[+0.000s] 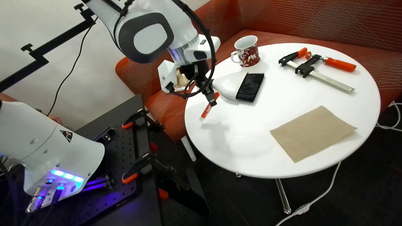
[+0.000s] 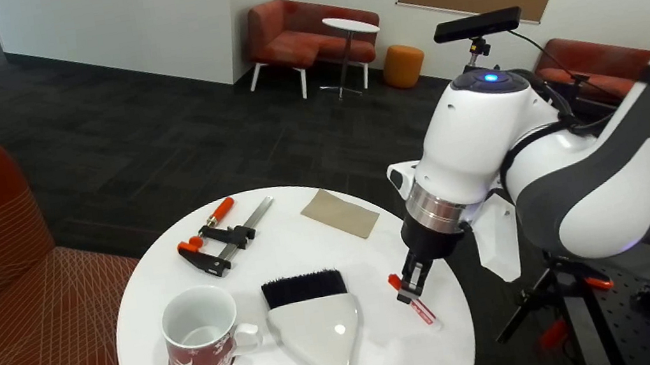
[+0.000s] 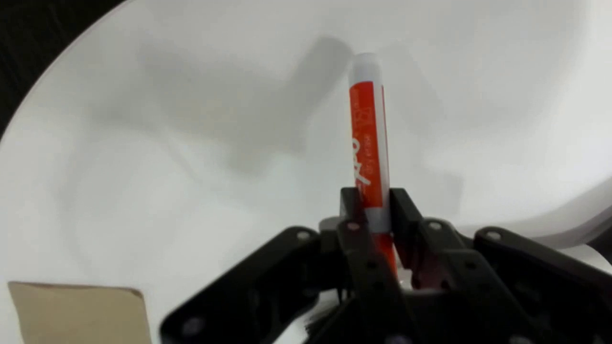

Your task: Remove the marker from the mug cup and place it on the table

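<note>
The marker is a red and white stick with a red cap. My gripper is shut on it near the cap end, with a fingertip pressed on each side. In an exterior view the marker is tilted in the gripper, above the table's near edge; a shadow lies apart from it. The marker and gripper also show in an exterior view. The white mug cup with a red pattern stands upright on the round white table; its visible inside holds nothing.
A white brush with black bristles lies between gripper and mug. A red-and-black clamp with a silver bar lies at the far side. A brown paper sheet lies on the table. A red-orange couch borders the table.
</note>
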